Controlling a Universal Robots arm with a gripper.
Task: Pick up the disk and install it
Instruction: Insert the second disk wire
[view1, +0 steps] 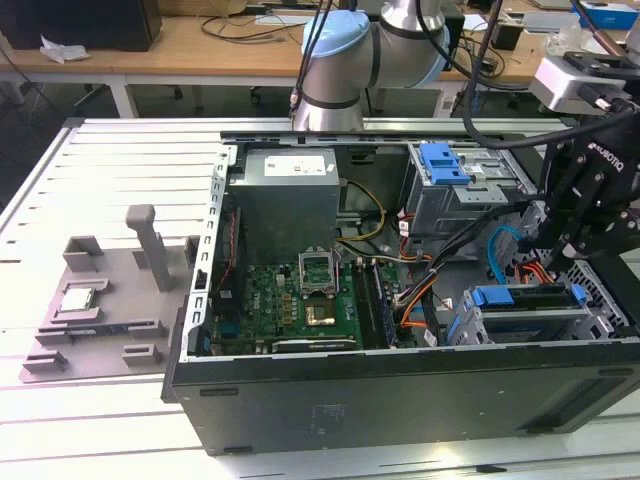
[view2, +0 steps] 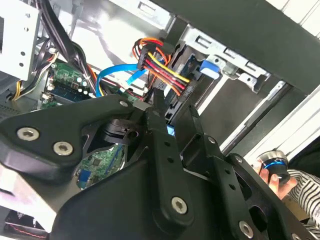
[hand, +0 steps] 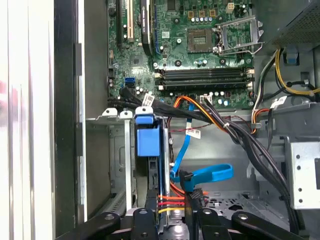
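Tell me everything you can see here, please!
computer case: one, black, open, on the table
motherboard: one, green, inside the case
disk: one, blue-framed, standing on edge in the case's drive bay
bracket: one, blue, on the grey drive cage inside the case
flat cable: one, blue, looping inside the case beside the disk
holder tray: one, grey, at the exterior view's left of the case
processor chip: one, silver, on the tray
person's hand: one, outside the case
robot arm: one, silver and pale blue, behind the case
gripper: one, black, at the disk's end
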